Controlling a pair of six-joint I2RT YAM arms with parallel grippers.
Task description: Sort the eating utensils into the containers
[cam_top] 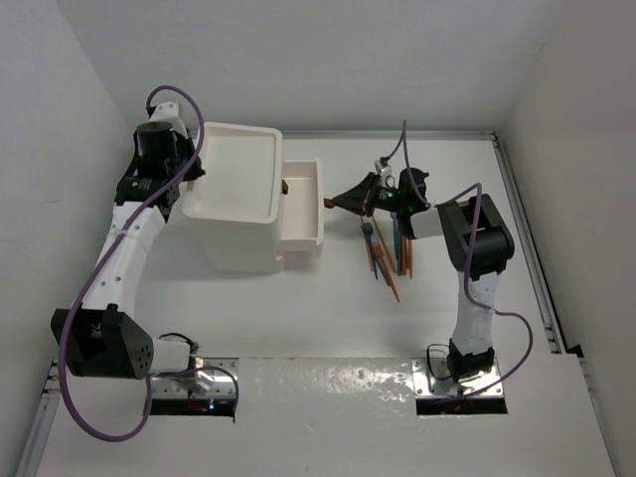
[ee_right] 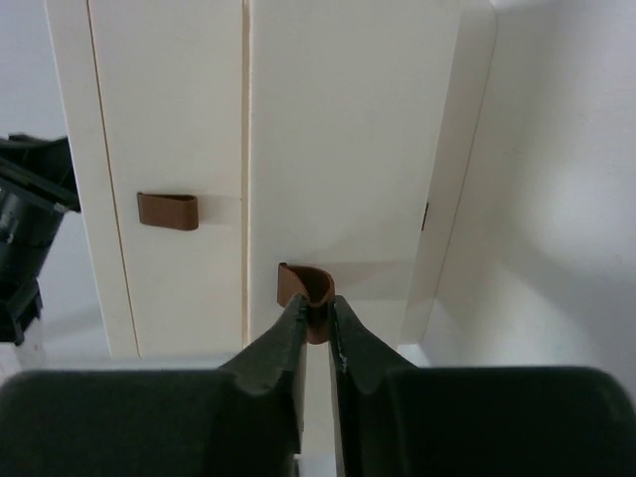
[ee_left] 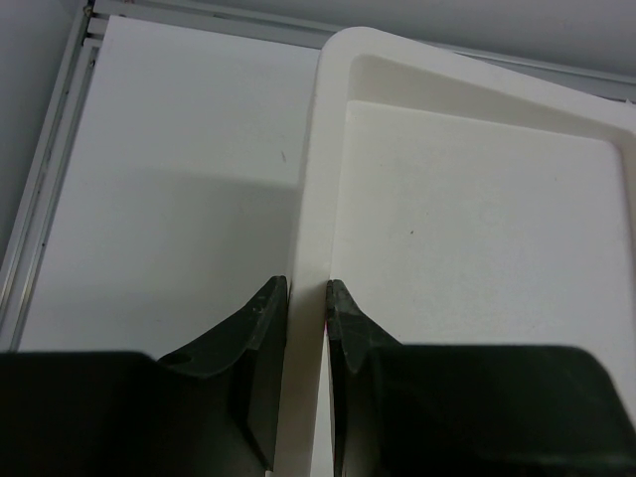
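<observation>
Two pinches: left tool [ee_left: 306, 288] holds the tall white plastic box [ee_left: 311, 169] by its rim; right tool [ee_right: 316, 306] squeezes the open drawer [cam_top: 320, 204] by its small brown knob [ee_right: 303, 281]. Pull straight. Just right lie coloured plastic utensils [cam_top: 383, 253].

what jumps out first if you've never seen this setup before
A tall white drawer unit stands left of centre with one drawer pulled out; the right gripper pinches its brown knob. The left gripper clamps the unit's top rim. A bright bundle of utensils lies on the table, right of the drawer.
</observation>
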